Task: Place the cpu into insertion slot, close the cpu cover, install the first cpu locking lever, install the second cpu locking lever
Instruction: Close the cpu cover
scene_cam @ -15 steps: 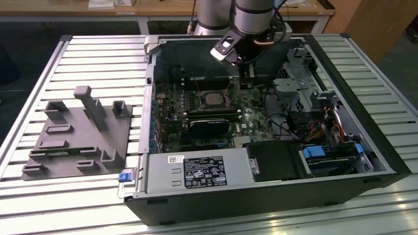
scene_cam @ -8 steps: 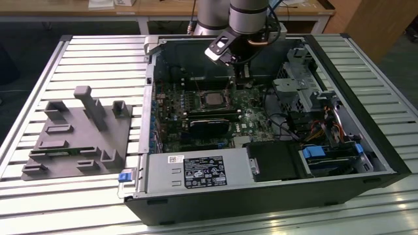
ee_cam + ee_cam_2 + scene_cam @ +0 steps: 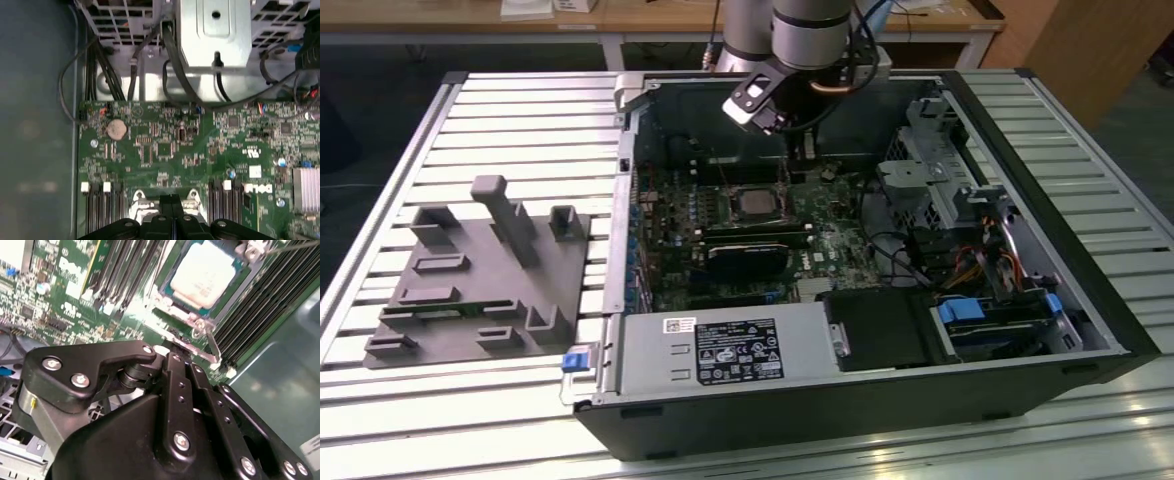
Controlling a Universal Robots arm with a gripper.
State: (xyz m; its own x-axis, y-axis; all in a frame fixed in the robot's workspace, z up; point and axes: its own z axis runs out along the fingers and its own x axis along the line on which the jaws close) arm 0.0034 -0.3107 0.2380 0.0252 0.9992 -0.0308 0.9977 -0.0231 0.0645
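I have the gripper (image 3: 177, 357) down just beside the insertion slot (image 3: 166, 289), at one edge of it. Its fingers look pressed together, with nothing between them that I can make out. The cpu (image 3: 205, 272) sits flat in the insertion slot, silvery top up. The cpu cover (image 3: 172, 310) appears to lie down around it, with the chip showing through its window, so I judge the work is at the levers. The nearer locking lever (image 3: 214, 346) stands at the slot's corner, close to my fingertips. Its bent end looks free rather than tucked under a catch, though I cannot be sure.

To do this step well, I want the closed tips bearing on the lever's bent handle, never on the cover or chip. The push should go down and then sideways under the hook, slowly, because a thin rod can slip off smooth tips and spring back.

Counting: one cpu, one cover, one slot, and two levers, the second lever (image 3: 292, 246) lying at the slot's far corner. In the first wrist view I count four white memory latches (image 3: 106, 187), two on each side of the slot, and one coin cell (image 3: 116, 129) beyond it. In the exterior view, one grey fixture block (image 3: 480, 270) lies well apart from the slot.
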